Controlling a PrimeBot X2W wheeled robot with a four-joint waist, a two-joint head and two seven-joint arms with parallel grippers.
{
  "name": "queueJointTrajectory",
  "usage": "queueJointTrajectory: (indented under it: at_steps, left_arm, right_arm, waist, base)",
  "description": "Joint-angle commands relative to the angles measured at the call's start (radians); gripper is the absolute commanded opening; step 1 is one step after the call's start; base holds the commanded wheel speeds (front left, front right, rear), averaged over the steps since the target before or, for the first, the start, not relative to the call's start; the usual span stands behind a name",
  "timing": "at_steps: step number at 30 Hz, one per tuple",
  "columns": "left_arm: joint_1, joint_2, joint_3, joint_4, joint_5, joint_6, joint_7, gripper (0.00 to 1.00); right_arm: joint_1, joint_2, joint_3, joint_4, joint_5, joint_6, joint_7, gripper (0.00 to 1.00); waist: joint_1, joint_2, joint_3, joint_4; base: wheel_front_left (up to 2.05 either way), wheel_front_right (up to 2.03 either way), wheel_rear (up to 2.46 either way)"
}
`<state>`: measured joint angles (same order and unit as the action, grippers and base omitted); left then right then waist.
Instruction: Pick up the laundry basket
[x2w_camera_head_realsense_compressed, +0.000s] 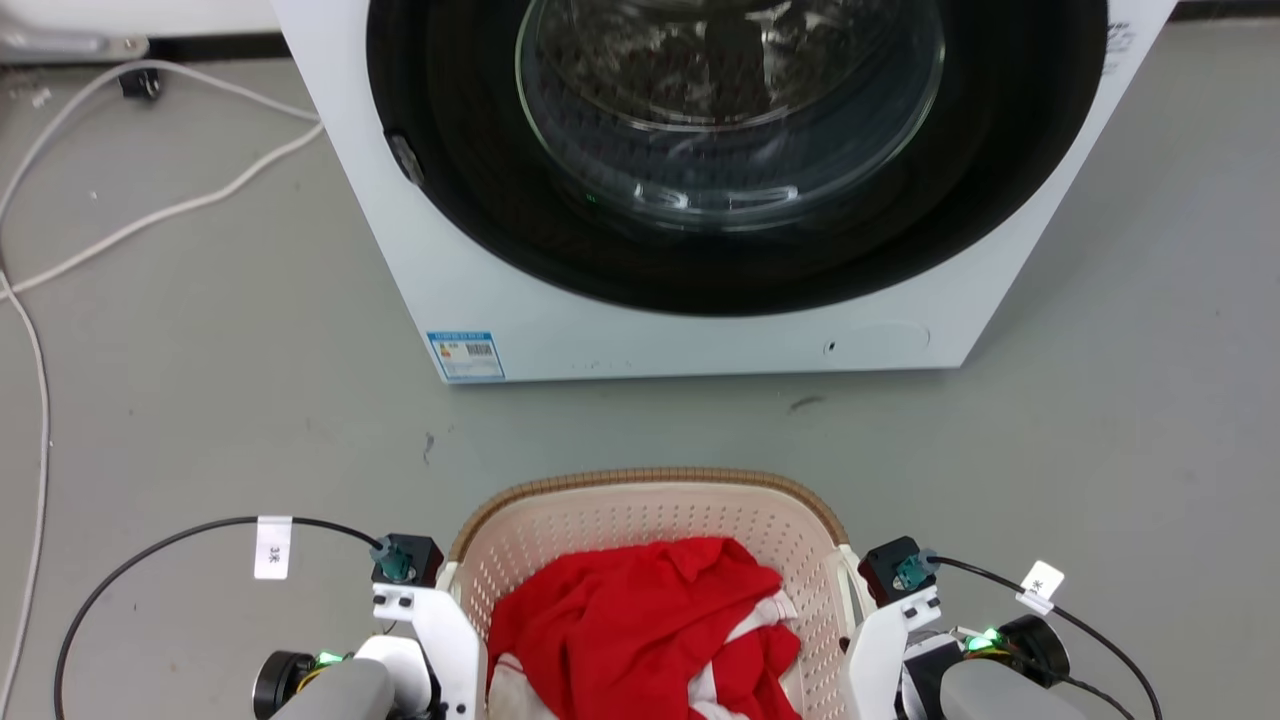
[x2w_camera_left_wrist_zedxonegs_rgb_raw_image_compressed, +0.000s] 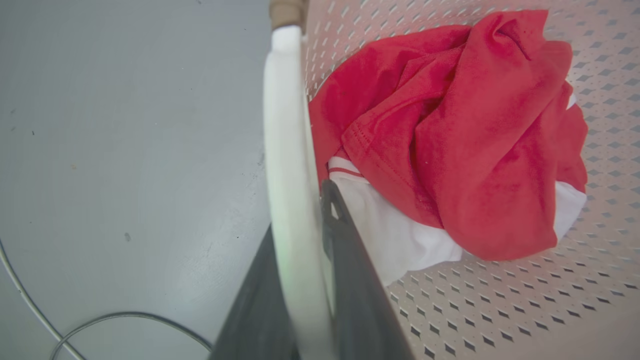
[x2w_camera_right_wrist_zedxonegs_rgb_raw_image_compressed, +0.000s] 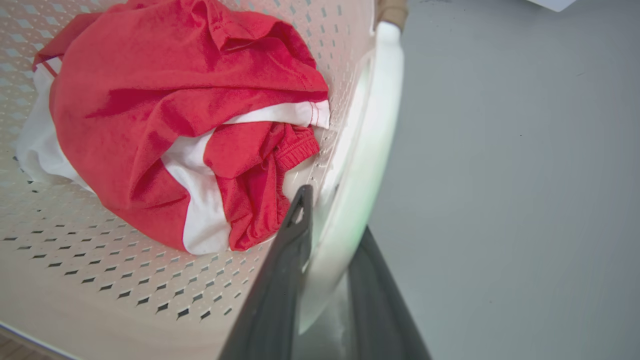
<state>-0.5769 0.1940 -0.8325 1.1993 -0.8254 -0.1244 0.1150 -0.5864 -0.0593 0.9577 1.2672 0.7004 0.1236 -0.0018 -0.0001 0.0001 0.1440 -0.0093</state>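
A white washer (x2w_camera_head_realsense_compressed: 700, 340) with a dark round door (x2w_camera_head_realsense_compressed: 730, 120) stands on the grey floor (x2w_camera_head_realsense_compressed: 200, 400). In front of it sits the basket (x2w_camera_head_realsense_compressed: 640, 515) — brown rim, perforated walls — with red and white clothes (x2w_camera_head_realsense_compressed: 630, 630) inside. The left arm (x2w_camera_head_realsense_compressed: 425, 620) and right arm (x2w_camera_head_realsense_compressed: 890, 625) flank it, each close against a side. White cables (x2w_camera_head_realsense_compressed: 180, 208) trail at the left

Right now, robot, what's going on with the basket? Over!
Left gripper clamped on white handle. Right gripper clamped on the other handle. Laundry basket holds red-and-white clothes. Washing machine close ahead, over.
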Motion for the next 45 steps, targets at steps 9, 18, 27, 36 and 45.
queueJointTrajectory:
  at_steps: [9,18,27,36,45]
  left_arm:
    - [0.043,-0.005,-0.053,-0.024,-0.061,-0.011,0.057,0.0]
    - [0.041,0.011,-0.089,-0.029,-0.112,-0.011,0.101,0.0]
    - [0.025,0.008,-0.128,-0.027,-0.151,-0.011,0.156,0.0]
    - [0.014,0.009,-0.165,-0.021,-0.18,-0.011,0.188,0.0]
    - [0.011,0.015,-0.196,-0.017,-0.203,-0.011,0.2,0.0]
  right_arm:
    - [0.024,0.007,0.052,-0.022,0.041,0.012,0.035,0.0]
    - [0.03,-0.011,0.094,-0.037,0.092,0.012,0.072,0.0]
    - [0.024,-0.031,0.145,-0.052,0.137,0.009,0.132,0.0]
    - [0.012,-0.046,0.189,-0.061,0.182,0.008,0.155,0.0]
    - [0.018,-0.044,0.223,-0.054,0.224,0.008,0.167,0.0]
  waist:
    - [0.0001,-0.0001,-0.095,0.002]
    - [0.0001,-0.0001,-0.131,0.007]
    - [0.0001,-0.0001,-0.144,0.022]
    - [0.0001,-0.0001,-0.15,0.03]
    - [0.0001,-0.0001,-0.155,0.031]
  base:
    - [0.0,0.0,0.0]
    - [0.0,0.0,0.0]
    - [0.0,0.0,0.0]
    - [0.0,0.0,0.0]
    - [0.0,0.0,0.0]
